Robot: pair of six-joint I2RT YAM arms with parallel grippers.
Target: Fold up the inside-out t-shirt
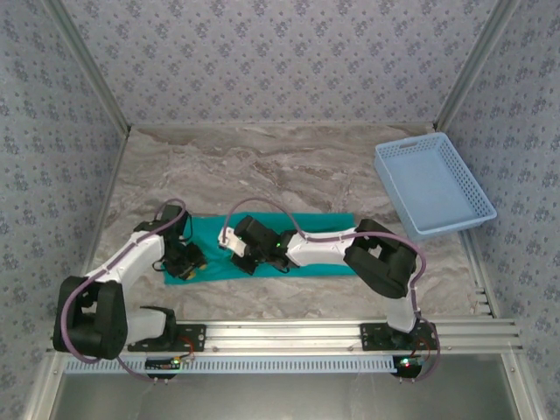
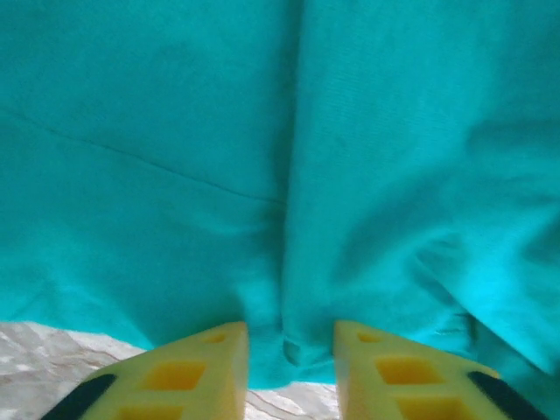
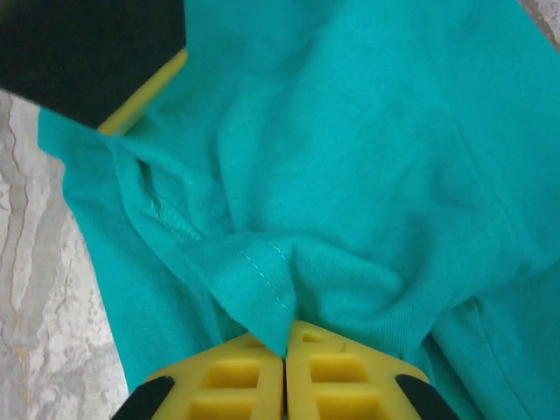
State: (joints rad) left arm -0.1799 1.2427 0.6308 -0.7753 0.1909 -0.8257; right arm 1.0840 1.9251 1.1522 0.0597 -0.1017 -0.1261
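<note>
The inside-out t-shirt [image 1: 319, 224] lies as a long teal strip across the near middle of the table. My left gripper [image 1: 191, 264] is down at the strip's left end. In the left wrist view its yellow fingers [image 2: 210, 367] stand a little apart, with a puckered ridge of the t-shirt [image 2: 289, 219] lying between them at the cloth's edge. My right gripper [image 1: 241, 257] sits just right of it. Its jaws [image 3: 284, 367] are pressed together on a stitched hem fold of the t-shirt [image 3: 262, 280], lifting it into a peak.
A light blue mesh basket [image 1: 411, 143] stands at the back right of the marble-patterned table [image 1: 262, 157]. Patterned walls close in three sides. Part of the left gripper [image 3: 140, 96] shows in the right wrist view, close by.
</note>
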